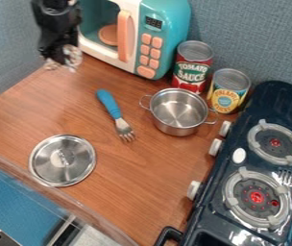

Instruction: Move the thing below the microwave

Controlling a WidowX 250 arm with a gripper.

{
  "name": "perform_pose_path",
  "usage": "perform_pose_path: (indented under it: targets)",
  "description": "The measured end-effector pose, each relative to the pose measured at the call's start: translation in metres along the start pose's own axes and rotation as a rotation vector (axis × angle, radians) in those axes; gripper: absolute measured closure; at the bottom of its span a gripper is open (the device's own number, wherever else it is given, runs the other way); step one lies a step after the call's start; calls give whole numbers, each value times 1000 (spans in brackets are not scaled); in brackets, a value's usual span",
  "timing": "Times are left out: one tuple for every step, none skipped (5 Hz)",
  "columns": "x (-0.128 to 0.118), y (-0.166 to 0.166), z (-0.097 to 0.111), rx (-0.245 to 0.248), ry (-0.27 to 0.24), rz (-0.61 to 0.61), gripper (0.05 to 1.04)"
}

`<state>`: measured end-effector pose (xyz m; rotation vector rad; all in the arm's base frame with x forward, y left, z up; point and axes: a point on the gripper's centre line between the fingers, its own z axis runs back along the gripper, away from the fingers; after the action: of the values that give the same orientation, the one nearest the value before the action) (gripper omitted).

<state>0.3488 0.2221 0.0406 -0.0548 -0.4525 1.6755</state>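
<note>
The stove (206, 218) flanks the pot (174, 128), which could clip the red can (192, 69) if the gripper (63, 61), its opening and any hold impossible to tell, swings it low.

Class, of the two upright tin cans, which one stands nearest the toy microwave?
The red-and-green-labelled can, standing right beside the toy microwave; the yellow-labelled can stands farther off, next to the toy stove.
</note>
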Motion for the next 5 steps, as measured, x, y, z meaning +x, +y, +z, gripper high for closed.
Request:
perform_pose_path:
  targets:
    - [37,-7,-33,28,24,38,565]
    - [46,-11,-52,52,43,52,565]
    - [44,-15,-66,71,73,70,482]
    - [40,-15,-66,76,100,77,179]
    - [37,-15,-66,77,111,70,77]
